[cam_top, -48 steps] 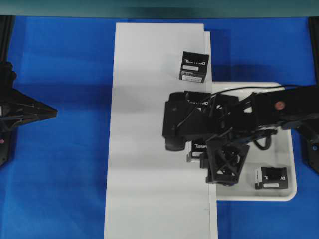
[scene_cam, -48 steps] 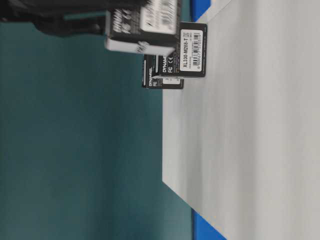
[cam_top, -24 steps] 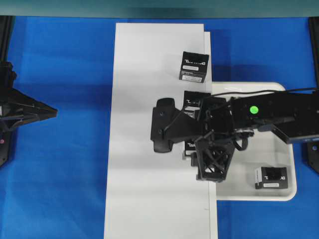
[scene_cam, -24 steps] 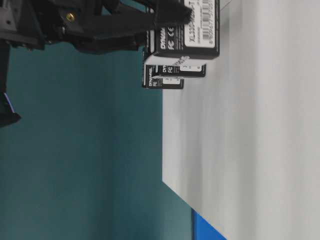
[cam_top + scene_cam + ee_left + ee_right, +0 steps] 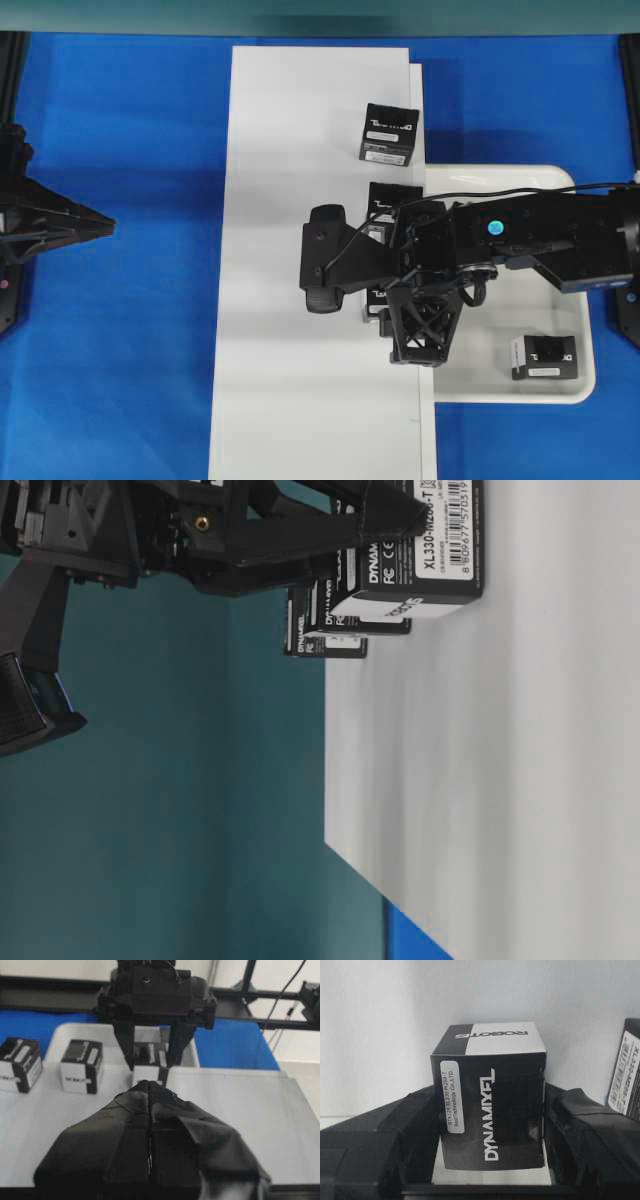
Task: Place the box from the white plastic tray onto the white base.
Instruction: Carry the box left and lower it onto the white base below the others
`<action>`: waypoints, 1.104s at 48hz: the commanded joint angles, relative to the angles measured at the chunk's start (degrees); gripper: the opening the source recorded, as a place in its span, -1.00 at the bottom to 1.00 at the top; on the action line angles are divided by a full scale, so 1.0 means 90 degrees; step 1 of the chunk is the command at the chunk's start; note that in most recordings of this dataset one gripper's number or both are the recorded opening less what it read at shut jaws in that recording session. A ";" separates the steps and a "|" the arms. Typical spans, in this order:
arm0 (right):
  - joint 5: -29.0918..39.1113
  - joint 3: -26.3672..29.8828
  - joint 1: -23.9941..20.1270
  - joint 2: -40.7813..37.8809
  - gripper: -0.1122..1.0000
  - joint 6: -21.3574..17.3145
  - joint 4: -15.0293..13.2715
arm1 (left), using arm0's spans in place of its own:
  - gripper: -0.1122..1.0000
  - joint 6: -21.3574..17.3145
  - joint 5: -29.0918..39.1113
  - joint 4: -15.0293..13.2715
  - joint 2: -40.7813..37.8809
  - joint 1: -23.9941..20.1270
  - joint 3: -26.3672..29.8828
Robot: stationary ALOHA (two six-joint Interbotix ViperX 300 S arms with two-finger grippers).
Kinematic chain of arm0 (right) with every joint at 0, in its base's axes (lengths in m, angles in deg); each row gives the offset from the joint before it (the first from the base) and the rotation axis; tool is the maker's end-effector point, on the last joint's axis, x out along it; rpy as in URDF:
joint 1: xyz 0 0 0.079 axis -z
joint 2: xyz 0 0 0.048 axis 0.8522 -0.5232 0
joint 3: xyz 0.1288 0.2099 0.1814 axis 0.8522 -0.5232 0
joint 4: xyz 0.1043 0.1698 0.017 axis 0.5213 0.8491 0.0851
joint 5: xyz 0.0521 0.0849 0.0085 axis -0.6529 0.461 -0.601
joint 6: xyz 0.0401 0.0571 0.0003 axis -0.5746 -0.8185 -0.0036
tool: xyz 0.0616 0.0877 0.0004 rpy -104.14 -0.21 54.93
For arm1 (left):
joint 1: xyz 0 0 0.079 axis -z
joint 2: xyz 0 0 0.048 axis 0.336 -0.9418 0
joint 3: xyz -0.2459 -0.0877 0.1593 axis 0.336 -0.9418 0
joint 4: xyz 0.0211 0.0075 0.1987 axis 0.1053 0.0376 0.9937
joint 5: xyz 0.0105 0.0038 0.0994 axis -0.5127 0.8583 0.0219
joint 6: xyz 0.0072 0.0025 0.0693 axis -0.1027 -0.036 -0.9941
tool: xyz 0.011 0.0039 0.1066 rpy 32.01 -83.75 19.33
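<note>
In the right wrist view the right gripper [image 5: 490, 1125] clamps the box [image 5: 492, 1095] between its two padded fingers [image 5: 385, 1130], one pressed on each side face; the box shows white lettering on its black front, a white label strip on its left edge and a half-white top. Behind it lies the plain surface of the white base [image 5: 380, 1020], and the edge of another black carton [image 5: 627, 1075] shows at the right. From overhead, the right arm reaches in from the right across the white plastic tray [image 5: 560, 185], and its gripper holds the box over the right part of the base, just beside the tray's left rim. Whether the box rests on the board or hangs just above it cannot be told. Beyond the held box, two identical boxes stand on the base in a line: the nearer one [image 5: 392, 197] half hidden by the arm, the farther one [image 5: 388, 133] in the clear. One black box with white lettering is in the tray's near right corner. Well apart, at the left of the blue table [image 5: 120, 300], the left gripper [image 5: 149, 1130] has its fingers pressed together with nothing between them.
</note>
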 commanded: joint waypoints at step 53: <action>-0.0225 -0.0146 0.0020 -0.0137 0.54 -0.0010 0.0020 | -0.93 0.0078 0.0137 0.0010 -0.0068 0.0010 0.0234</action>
